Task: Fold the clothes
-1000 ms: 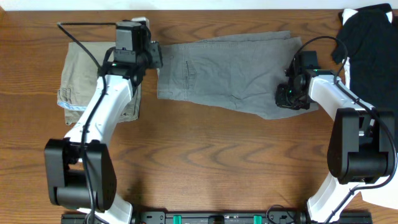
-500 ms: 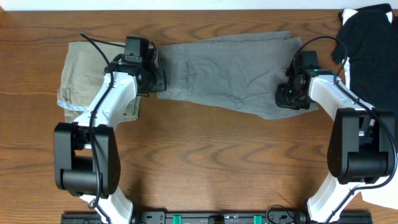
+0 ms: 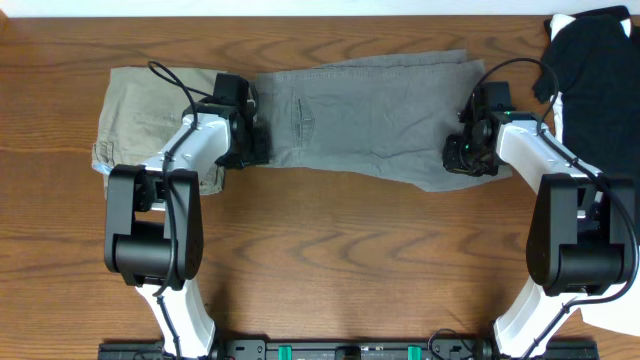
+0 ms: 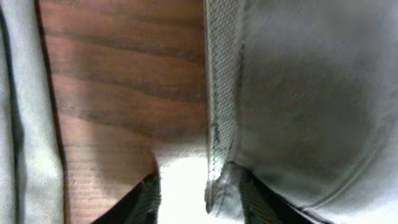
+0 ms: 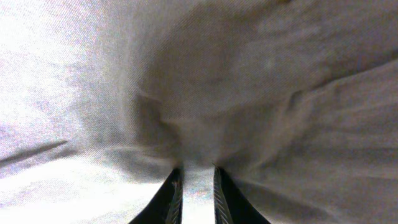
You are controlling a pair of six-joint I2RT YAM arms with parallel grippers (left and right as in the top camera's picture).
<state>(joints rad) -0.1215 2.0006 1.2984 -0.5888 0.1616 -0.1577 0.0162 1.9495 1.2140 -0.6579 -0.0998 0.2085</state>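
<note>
The grey shorts lie spread flat across the middle of the table. My left gripper sits at their left edge. In the left wrist view, its jaws stand apart, the hem of the grey shorts lies between them, and the right finger rests on the cloth. My right gripper rests on the shorts' right end. There the narrow jaws stand slightly open on the grey cloth. The olive-khaki shorts lie folded at the left.
A black garment is heaped at the back right corner, with a strip of white cloth showing beside it. Bare wooden table stretches in front of the shorts. The left arm crosses over the olive shorts.
My left gripper came from the far edge, nearer and slightly right, down to the grey shorts' left hem, and its jaws have narrowed a little. The right arm has not moved.
</note>
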